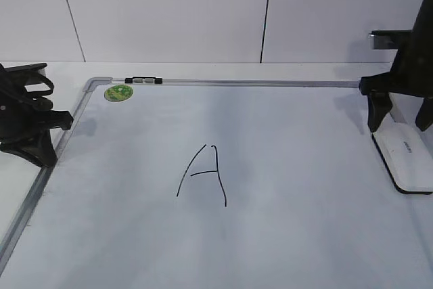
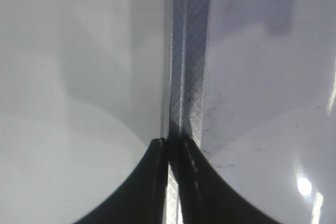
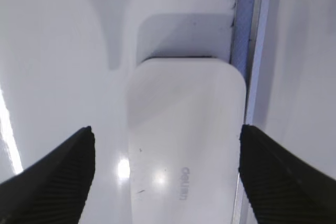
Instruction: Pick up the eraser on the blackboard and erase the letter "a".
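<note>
Gleaming blackboard (image 1: 304, 235), grey panelled wall (image 1: 169, 11)

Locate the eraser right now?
The eraser lies flat at the blackboard's right edge in the exterior view, beside the frame, with the open right tool straddling it from above.

One blackboard (image 1: 284, 235) down there, framed in silver, and on it just one eraser (image 1: 406, 157), white over a black base, over by the right edge. One marker letter on the surface, a tall capital A (image 1: 203, 175), plus one round green sticker (image 1: 118, 92) up near the far-left corner and one small dark clip (image 1: 143, 80) on the top rail. Two grippers on show: left gripper (image 1: 30, 123) and right gripper (image 1: 400, 116).
</note>
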{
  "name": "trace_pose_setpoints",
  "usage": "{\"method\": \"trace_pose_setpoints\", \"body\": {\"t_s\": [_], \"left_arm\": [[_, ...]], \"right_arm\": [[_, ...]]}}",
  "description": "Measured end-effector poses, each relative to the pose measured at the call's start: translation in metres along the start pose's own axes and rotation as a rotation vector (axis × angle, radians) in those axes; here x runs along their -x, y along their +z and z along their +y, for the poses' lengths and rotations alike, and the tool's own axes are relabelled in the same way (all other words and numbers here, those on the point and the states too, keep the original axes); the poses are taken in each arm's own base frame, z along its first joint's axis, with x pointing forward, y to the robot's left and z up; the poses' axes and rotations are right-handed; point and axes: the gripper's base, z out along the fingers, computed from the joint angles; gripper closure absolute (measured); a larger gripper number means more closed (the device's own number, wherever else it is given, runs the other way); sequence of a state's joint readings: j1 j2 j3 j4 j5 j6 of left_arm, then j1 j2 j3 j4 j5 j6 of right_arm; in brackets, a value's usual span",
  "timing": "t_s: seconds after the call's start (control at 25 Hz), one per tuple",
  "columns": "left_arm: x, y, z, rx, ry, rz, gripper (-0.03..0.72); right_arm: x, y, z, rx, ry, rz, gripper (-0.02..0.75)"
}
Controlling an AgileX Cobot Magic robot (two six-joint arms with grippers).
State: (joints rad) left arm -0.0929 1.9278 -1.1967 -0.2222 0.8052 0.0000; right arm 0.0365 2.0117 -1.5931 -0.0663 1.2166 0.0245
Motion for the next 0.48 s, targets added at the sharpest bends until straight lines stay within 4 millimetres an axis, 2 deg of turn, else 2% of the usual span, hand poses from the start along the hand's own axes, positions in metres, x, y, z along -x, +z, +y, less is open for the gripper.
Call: {"method": "trace_pose_setpoints", "body": {"t_s": [0.16, 0.48], "left_arm": [[0.000, 0.000, 0.000, 0.000, 0.000, 0.000, 0.642], [0.000, 0.000, 0.000, 0.000, 0.000, 0.000, 0.634]], "right_arm": [[0.004, -0.008, 0.000, 0.000, 0.002, -0.030, 0.086], [-0.001, -0.052, -0.001, 0.024, 0.016, -0.147, 0.087]]}}
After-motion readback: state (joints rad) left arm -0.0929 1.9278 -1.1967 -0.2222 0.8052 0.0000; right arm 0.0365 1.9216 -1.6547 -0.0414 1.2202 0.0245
